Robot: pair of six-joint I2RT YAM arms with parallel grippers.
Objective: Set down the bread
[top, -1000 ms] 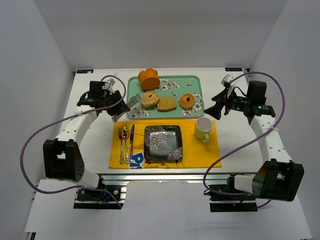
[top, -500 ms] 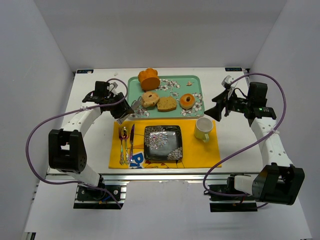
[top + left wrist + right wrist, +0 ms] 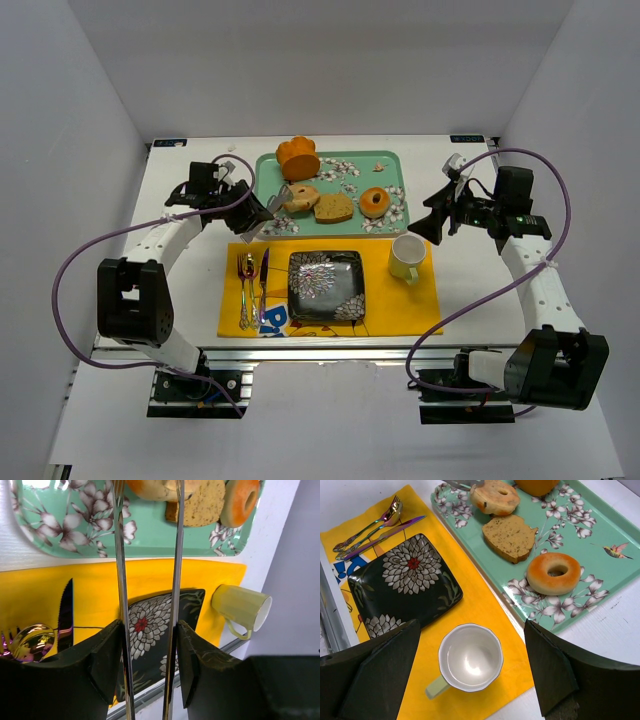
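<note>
The bread lies on a green flowered tray (image 3: 392, 161): a pale bagel (image 3: 299, 197), a brown-crusted slice (image 3: 334, 207) and an orange-brown donut (image 3: 375, 202). My left gripper (image 3: 245, 212) is shut on metal tongs (image 3: 268, 206). The tongs' two arms (image 3: 120, 580) run up to the bagel (image 3: 150, 487), one at its left edge, the other over it. The slice (image 3: 200, 505) and donut (image 3: 240, 500) lie right of it. My right gripper (image 3: 432, 213) is open and empty, above the mug (image 3: 470, 657), with the bagel (image 3: 495, 496), slice (image 3: 510, 537) and donut (image 3: 554, 573) beyond.
A taller orange fluted cake (image 3: 298, 156) stands at the tray's back. A black flowered plate (image 3: 326, 285), a pale green mug (image 3: 405, 258) and cutlery (image 3: 250, 285) lie on a yellow placemat (image 3: 400, 312) in front of the tray.
My left gripper has swung right toward the tray, bringing the tongs' tips from the tray's left edge to the bagel. The right arm has barely moved.
</note>
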